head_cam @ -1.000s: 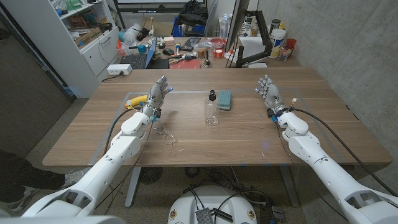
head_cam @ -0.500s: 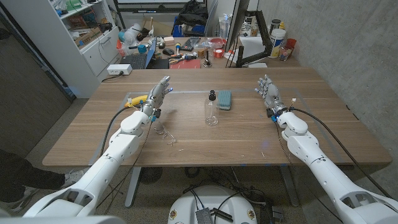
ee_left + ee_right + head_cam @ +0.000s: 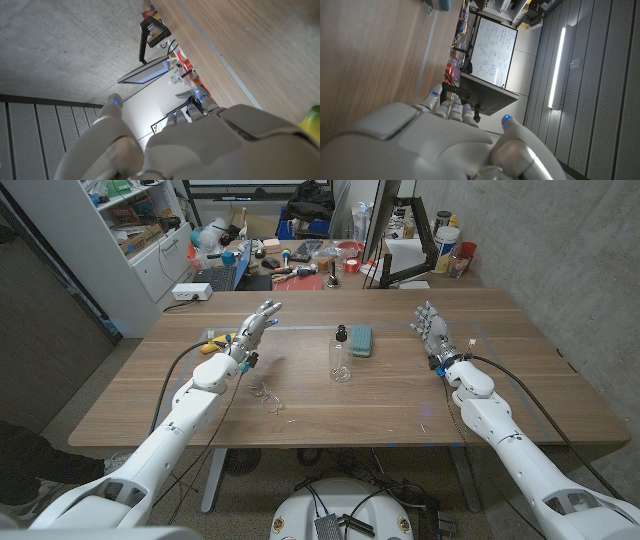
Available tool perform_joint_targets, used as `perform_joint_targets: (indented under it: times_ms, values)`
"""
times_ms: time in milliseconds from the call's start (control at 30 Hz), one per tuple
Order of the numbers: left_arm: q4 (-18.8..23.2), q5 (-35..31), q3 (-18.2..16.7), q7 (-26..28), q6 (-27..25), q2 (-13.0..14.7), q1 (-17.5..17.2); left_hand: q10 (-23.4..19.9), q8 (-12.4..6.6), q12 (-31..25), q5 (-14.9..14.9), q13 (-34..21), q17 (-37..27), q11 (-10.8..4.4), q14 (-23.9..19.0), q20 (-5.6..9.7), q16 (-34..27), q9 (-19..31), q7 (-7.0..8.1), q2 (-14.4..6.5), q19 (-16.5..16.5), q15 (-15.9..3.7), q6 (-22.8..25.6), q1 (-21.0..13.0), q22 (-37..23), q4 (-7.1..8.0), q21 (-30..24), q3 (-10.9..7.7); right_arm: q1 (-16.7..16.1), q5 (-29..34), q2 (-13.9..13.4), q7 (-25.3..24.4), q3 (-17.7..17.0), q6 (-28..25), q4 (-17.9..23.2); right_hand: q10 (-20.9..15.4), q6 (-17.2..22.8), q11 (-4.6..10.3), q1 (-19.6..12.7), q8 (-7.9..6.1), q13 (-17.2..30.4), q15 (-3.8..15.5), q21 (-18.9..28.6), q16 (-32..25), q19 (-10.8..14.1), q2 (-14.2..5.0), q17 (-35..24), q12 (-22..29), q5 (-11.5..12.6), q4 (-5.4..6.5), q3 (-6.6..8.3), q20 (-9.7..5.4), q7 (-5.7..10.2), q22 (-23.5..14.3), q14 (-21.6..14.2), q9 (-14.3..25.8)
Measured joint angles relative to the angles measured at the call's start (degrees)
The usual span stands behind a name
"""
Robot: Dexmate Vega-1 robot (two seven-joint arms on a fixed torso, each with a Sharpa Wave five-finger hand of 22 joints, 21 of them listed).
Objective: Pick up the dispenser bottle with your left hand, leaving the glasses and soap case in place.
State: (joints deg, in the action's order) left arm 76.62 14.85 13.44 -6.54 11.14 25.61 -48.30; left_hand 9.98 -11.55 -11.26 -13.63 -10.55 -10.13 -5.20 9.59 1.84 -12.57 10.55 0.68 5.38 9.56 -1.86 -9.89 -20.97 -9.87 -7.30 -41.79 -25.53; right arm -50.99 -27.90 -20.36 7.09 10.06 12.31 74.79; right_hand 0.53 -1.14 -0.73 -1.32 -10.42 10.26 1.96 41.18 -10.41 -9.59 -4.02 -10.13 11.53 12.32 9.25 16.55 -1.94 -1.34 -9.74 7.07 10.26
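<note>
Clear cylindrical bottle with a black dispenser top stands upright mid-table on the wood-grain table. Teal soap case, a rounded rectangle, lies just behind it to the right, near but apart. Thin wire-frame glasses lie on the wood to the bottom left of the bottle, close by the left forearm. Left hand is raised over the table's left part, fingers extended and spread, holding nothing, well apart from the bottle. Right hand is up over the right side, fingers spread, empty. Both hands have a smooth grey-white shell with blue-lit fingertips. Yellow object sits beside the left hand.
</note>
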Motion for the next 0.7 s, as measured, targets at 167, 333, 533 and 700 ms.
perform_joint_targets:
  times_ms: [167,333,533,700]
  values:
    - [0.7,-2.3,0.4,0.8,0.1,0.5,0.1,0.0,-0.37,0.0,-0.3,0.0,0.0,0.63,0.0,0.00,-0.2,0.0,-0.54,1.7,0.0,0.00,0.0,-1.7,0.0,-0.95,0.4,0.67,-0.3,0.2,0.2,0.1,-0.4,-0.1,0.0,0.0,0.0,0.00,0.0,0.00,0.0,0.00,-0.3,0.0,0.0,0.00,0.0,0.0,0.0,0.00,0.00,0.00,0.00,0.0,0.0,0.0]
    - [1.5,-4.0,0.7,1.5,0.1,0.9,0.1,-0.2,-0.37,-0.4,-0.8,0.0,0.0,1.25,0.2,0.00,-0.4,0.0,-0.89,2.9,0.0,0.25,0.1,-3.4,0.0,-1.56,0.7,1.28,-0.5,0.2,0.3,0.2,-0.8,-0.1,0.2,0.0,0.0,0.00,0.0,0.00,0.0,0.00,-0.5,0.0,0.0,0.00,0.0,0.0,0.0,0.00,0.00,0.00,0.00,0.0,0.0,0.0]
    - [2.5,-5.8,1.2,2.2,0.2,1.4,0.1,-0.1,-0.37,-0.6,-1.4,0.0,0.0,1.57,0.3,-0.02,-0.4,0.0,-0.86,3.3,0.0,1.27,0.1,-5.6,0.0,-1.98,1.3,1.70,-0.9,0.3,0.4,0.3,-1.2,-0.1,0.5,0.0,0.0,0.00,0.0,0.00,0.0,0.00,-0.5,0.0,0.0,0.00,0.0,0.0,0.0,-0.17,-0.17,0.00,0.00,0.0,0.0,0.0]
    - [3.4,-6.9,1.6,2.9,0.2,1.8,0.0,-0.3,-0.37,-0.9,-2.2,-0.2,-0.2,3.17,0.2,-2.38,-0.4,0.0,3.31,3.9,0.3,3.51,0.0,-8.3,0.0,-2.21,2.1,2.41,-1.1,0.3,0.4,0.3,-1.4,-0.1,0.7,0.0,0.0,0.00,0.0,0.00,0.0,0.00,-0.5,0.0,0.0,0.00,0.0,0.0,0.0,-0.23,-0.26,0.00,0.00,0.0,0.0,0.0]
